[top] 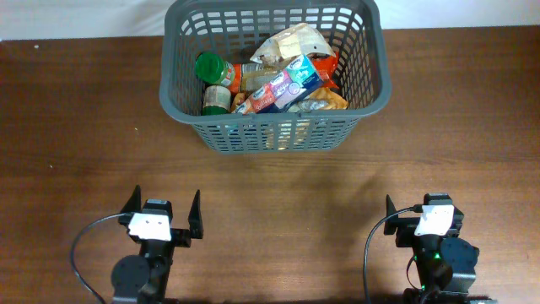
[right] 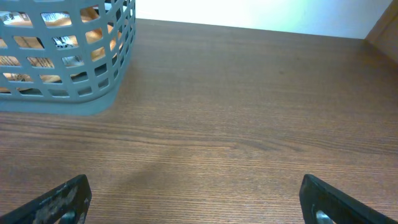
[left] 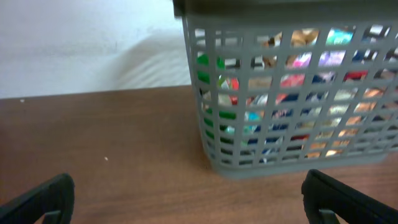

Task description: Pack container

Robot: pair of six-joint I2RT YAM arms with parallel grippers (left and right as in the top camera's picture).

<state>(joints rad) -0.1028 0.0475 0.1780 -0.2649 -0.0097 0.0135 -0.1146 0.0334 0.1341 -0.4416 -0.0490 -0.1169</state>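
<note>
The dark grey slotted container [top: 274, 135] stands at the far middle of the table. It holds a green-lidded jar [top: 211, 69], a colourful carton [top: 283, 87], a pale bag [top: 291, 42] and other packets. It also shows in the left wrist view [left: 292, 162] and in the right wrist view [right: 93, 102]. My left gripper [top: 164, 213] is open and empty near the front edge, well short of the container. My right gripper [top: 426, 215] is open and empty at the front right. In the wrist views both sets of jaws [left: 186, 202] [right: 196, 202] are spread wide over bare wood.
The brown wooden table [top: 76, 127] stretches left and right of the container. A white wall [left: 87, 43] lies behind the table's far edge. A pale wooden edge [right: 385, 31] shows at the far right.
</note>
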